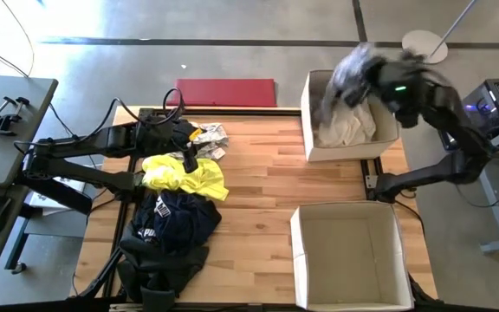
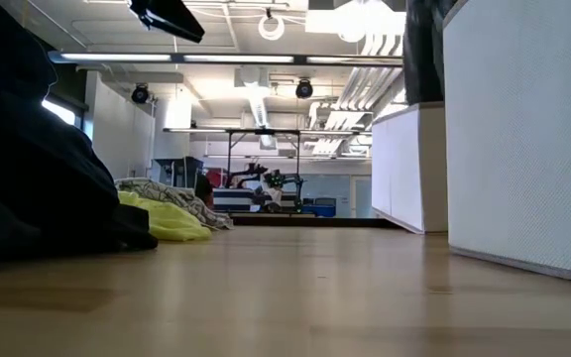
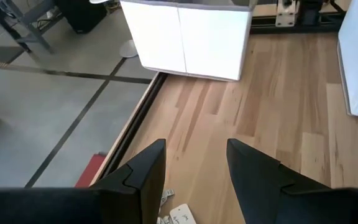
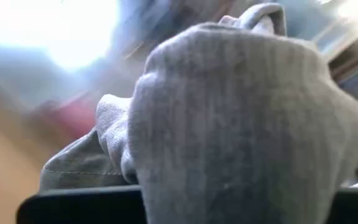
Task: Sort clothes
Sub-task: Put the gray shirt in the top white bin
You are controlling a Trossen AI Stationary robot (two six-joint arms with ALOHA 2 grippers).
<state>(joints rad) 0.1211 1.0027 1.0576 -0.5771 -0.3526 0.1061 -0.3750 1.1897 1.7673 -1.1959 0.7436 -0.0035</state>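
The right gripper is clamped on a grey garment, held above the far white box. The left gripper stands open near the yellow garment.

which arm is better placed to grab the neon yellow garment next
Left, probably. The left tool hovers open right at the neon yellow garment on the table's left side. The right tool is far off above the far white box, shut on the grey garment.
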